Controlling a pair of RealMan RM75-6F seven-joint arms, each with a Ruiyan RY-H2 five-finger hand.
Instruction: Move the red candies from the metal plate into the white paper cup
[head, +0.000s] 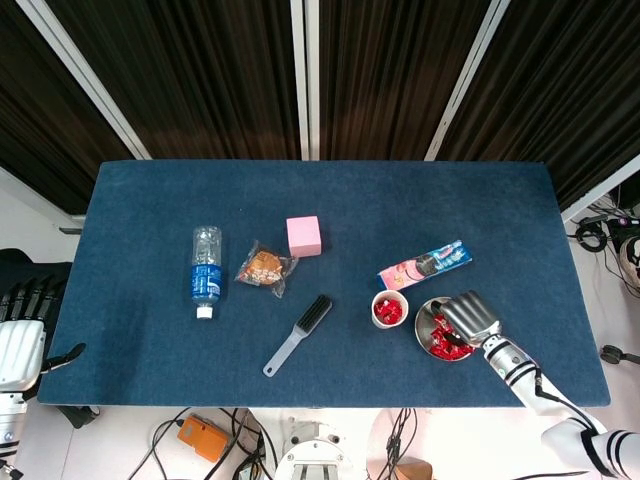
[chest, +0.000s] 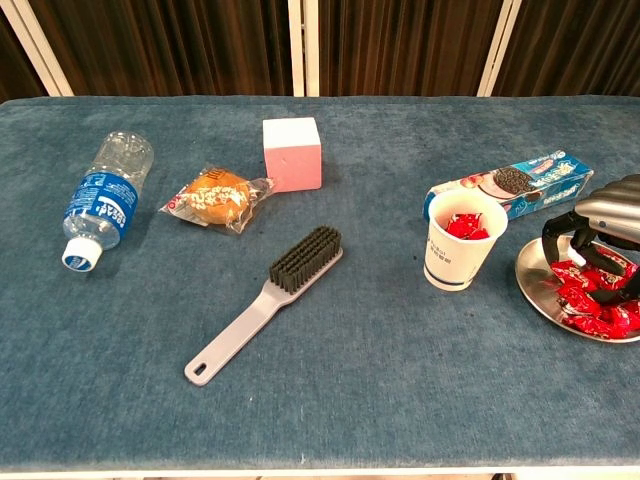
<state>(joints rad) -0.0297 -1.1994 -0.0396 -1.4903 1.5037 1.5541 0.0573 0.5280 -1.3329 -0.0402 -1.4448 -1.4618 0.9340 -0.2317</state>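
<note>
Pickup step: right hand (chest: 600, 232) curls down onto red candies (chest: 592, 298) in metal plate (chest: 540, 290), grip unconfirmed, next needs a lift toward white paper cup (chest: 460, 240).

I can't read any text: the blue label on the water bottle (chest: 98, 203) at left and the print on the cookie box (chest: 515, 187) at right are too small.

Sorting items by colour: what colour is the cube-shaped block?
Pink; the block shows best in the chest view.
</note>
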